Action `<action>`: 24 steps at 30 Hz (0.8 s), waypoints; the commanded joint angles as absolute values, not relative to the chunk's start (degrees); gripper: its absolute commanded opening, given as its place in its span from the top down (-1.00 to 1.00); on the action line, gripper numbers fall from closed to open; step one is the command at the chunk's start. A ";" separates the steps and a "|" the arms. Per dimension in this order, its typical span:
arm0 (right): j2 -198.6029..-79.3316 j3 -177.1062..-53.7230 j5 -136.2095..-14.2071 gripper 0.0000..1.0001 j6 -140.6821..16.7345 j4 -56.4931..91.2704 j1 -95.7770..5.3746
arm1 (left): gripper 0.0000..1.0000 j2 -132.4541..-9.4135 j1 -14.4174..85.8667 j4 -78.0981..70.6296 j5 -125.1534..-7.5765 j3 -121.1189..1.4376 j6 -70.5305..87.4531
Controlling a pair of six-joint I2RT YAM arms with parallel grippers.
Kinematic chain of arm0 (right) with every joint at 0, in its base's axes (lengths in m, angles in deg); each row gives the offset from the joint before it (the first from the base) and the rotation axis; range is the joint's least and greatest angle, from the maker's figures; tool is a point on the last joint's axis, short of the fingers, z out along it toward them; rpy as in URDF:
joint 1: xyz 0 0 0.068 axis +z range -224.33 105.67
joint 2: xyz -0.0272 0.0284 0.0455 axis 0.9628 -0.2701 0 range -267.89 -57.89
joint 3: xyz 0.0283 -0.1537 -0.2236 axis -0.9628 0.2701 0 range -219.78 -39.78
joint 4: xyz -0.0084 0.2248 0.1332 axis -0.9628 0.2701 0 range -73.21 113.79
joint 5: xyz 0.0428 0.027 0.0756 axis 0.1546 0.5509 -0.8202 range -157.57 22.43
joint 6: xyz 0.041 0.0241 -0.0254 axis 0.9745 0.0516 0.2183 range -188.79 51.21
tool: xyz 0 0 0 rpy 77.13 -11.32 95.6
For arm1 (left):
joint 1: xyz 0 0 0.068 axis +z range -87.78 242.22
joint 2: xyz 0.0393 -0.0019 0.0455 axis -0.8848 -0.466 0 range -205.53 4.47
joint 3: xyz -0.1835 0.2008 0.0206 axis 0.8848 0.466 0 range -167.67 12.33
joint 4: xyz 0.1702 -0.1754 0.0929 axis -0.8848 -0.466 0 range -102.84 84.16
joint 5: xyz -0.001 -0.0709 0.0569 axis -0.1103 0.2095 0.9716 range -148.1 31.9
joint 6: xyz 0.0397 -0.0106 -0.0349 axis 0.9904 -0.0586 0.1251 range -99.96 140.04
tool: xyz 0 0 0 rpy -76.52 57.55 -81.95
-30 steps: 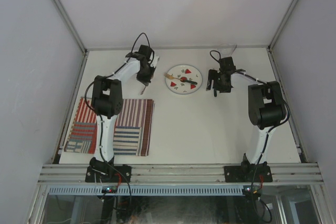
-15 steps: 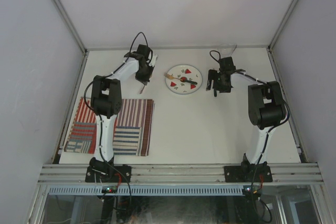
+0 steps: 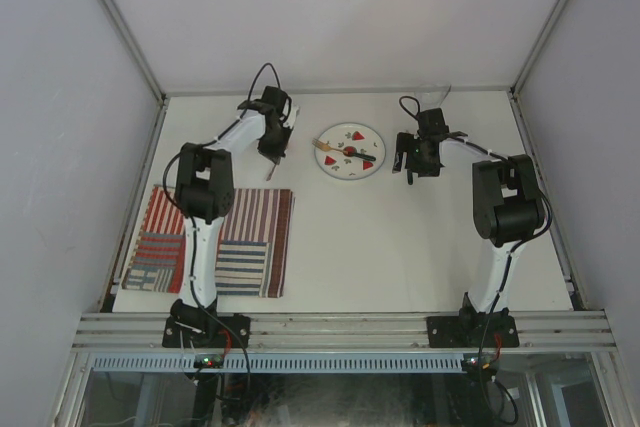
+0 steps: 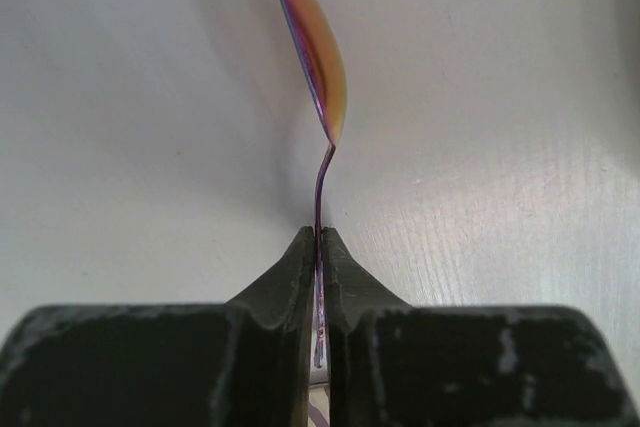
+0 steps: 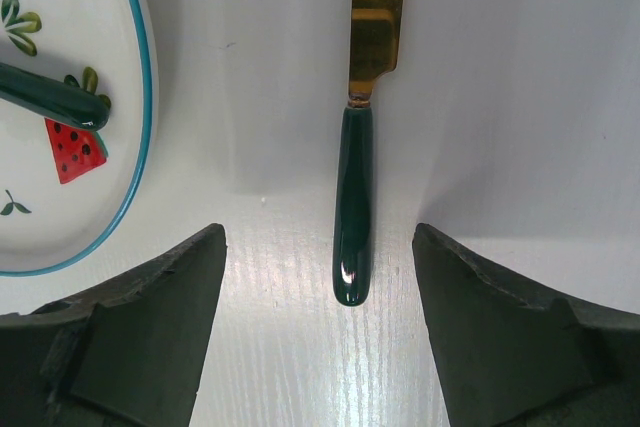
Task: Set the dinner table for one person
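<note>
My left gripper (image 4: 318, 237) (image 3: 275, 152) is shut on the thin handle of an iridescent spoon (image 4: 318, 57), which it holds edge-on above the dinner table (image 3: 400, 247), left of the plate. A white plate (image 3: 350, 151) (image 5: 130, 97) with strawberry prints carries a green-handled fork (image 3: 345, 152) (image 5: 50, 97). Right of the plate, my right gripper (image 5: 318, 232) (image 3: 410, 175) is open, its fingers either side of a knife (image 5: 353, 197) with a green handle and gold blade lying flat on the table. Neither finger touches the knife.
A red, white and blue striped placemat (image 3: 250, 237) lies at the near left, partly under the left arm. Aluminium rails (image 3: 340, 327) edge the table, and grey walls close in the sides and back.
The left gripper has hardly moved with the spoon. The right arm has not moved.
</note>
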State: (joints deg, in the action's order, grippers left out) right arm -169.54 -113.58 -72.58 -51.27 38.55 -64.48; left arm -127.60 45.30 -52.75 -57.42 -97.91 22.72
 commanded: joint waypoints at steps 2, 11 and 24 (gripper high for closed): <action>-169.24 -115.01 -72.75 -0.51 -52.00 38.06 -64.30 | 0.79 -129.03 46.37 -53.49 -57.14 -104.19 20.61; -169.16 -115.02 -72.82 -0.51 -52.03 38.02 -64.22 | 0.48 -129.03 46.38 -53.55 -56.56 -104.90 20.66; -173.71 -133.97 -68.06 -0.57 -67.43 46.93 -52.80 | 0.51 -106.39 46.35 -35.20 -52.15 -81.22 13.68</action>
State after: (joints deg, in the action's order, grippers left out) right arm -170.42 -121.75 -68.34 -58.81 43.60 -57.86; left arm -120.63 46.08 -46.46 -54.70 -89.62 18.22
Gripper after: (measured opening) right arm 0.784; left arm 0.249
